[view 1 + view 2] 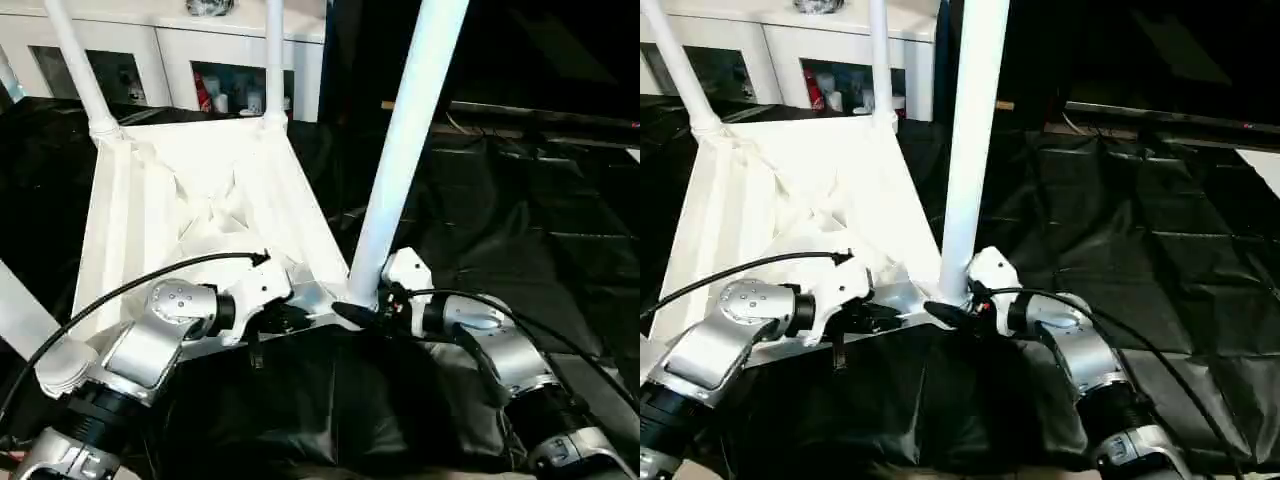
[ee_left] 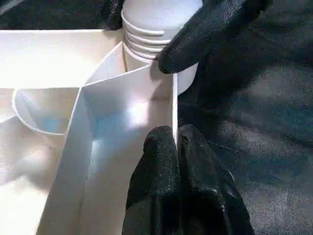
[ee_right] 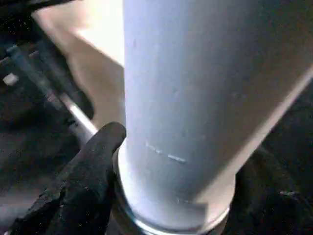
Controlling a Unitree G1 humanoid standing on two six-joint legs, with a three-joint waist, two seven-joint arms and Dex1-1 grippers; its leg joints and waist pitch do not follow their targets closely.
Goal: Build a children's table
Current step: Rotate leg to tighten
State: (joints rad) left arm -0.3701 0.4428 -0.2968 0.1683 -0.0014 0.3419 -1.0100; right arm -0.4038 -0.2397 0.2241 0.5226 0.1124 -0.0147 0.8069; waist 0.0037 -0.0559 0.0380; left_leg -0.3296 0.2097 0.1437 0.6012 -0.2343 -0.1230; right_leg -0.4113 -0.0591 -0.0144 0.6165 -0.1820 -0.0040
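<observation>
So: left gripper (image 2: pixel 176 147) fingers pinched tight on tabletop (image 1: pixel 200 190) near rim wall. Right gripper (image 3: pixel 171 196) fingers straddle base of near-right leg (image 1: pixel 405 150), touching it on both sides. Tabletop lies underside-up on black cloth (image 1: pixel 1120 230). 4 legs visible, all standing in corner sockets; 1 white cabinet (image 1: pixel 170 55) behind.

We find no text, label, brand, number or sign that we can read in these pictures; no surface carries any writing which we are able to make out.
</observation>
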